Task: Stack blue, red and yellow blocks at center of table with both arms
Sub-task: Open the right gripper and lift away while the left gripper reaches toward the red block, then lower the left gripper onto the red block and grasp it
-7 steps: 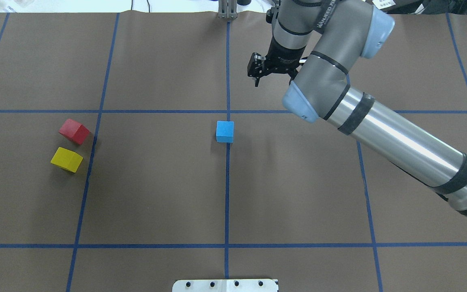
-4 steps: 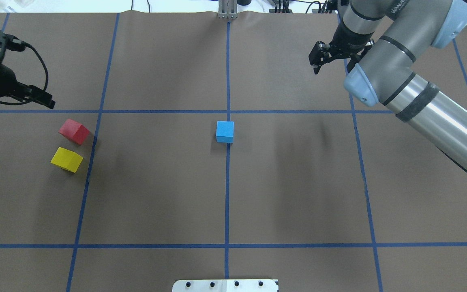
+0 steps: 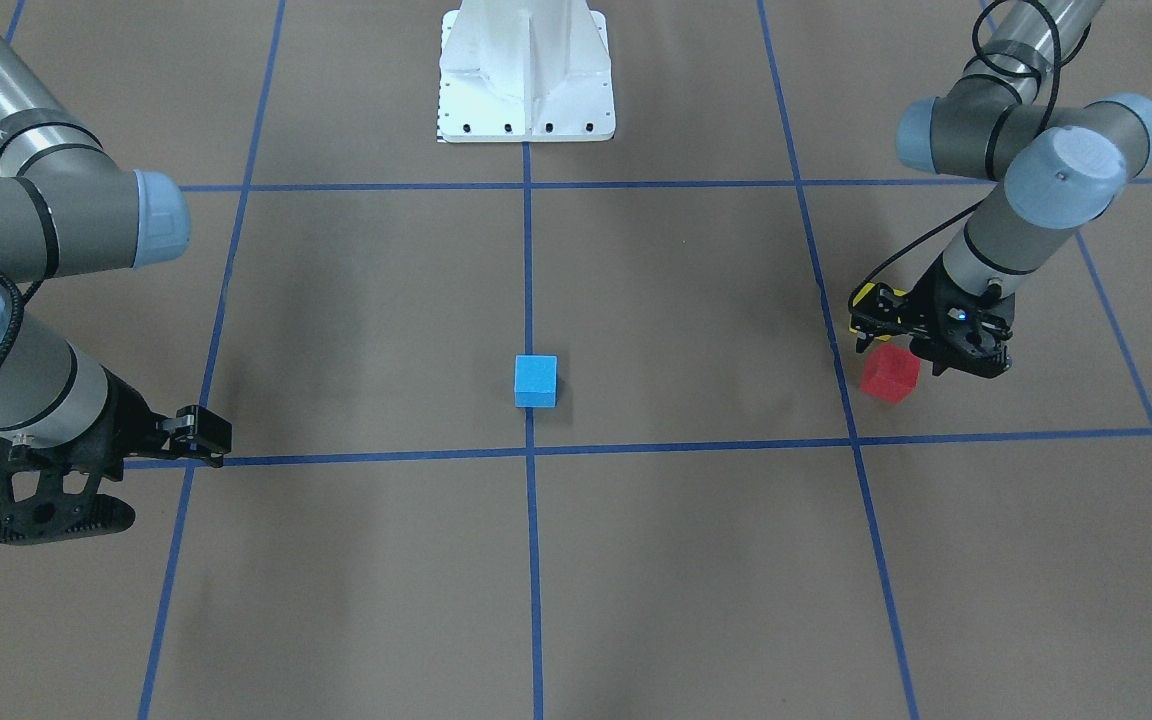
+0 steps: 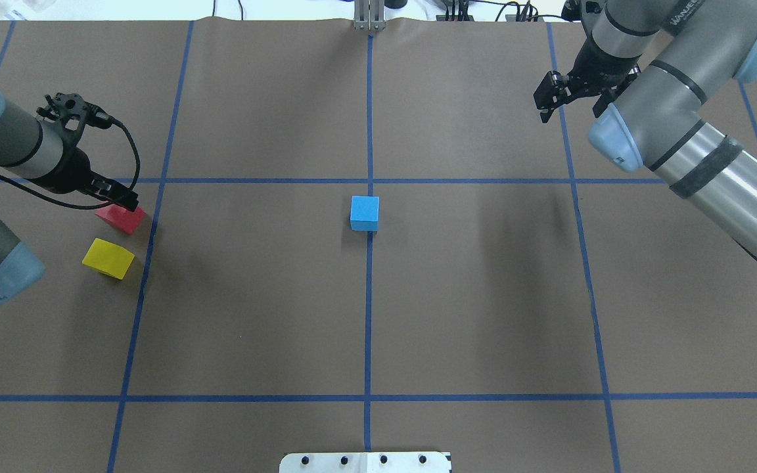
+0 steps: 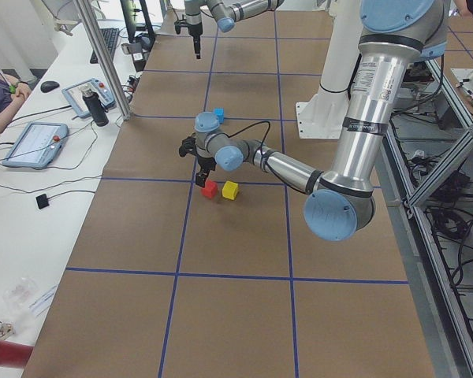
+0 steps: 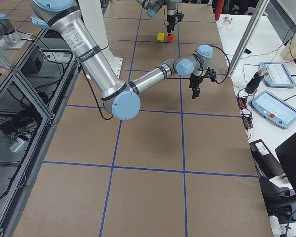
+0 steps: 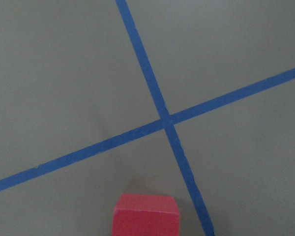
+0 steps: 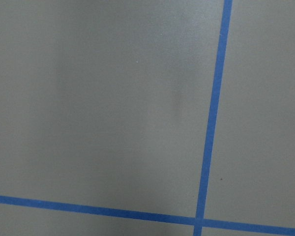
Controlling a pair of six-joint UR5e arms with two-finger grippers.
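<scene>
Yellow block lay nearest the robot, on the left side of the table, turned askew to the tape grid. The red block lay just beyond it, close but not touching, and likewise askew. The blue block stood at about the same depth on the centre tape line, square to the grid and bare on top, so by judgement the base of the stack was already placed and the red block was next.

The left gripper hung directly over the far edge of the red block, raised clear of it. In the front-facing view its fingers looked spread and held nothing. The left wrist camera showed the red block at the bottom middle of its view, so the block lay almost straight below the fingers. The block was a cube with no long axis. The descent would therefore depend on turning the fingers to match its skewed faces.

Farthest away, the right gripper hovered over the far right of the table, apparently spread and empty, well apart from every block. The left arm was clearly the nearer one.
</scene>
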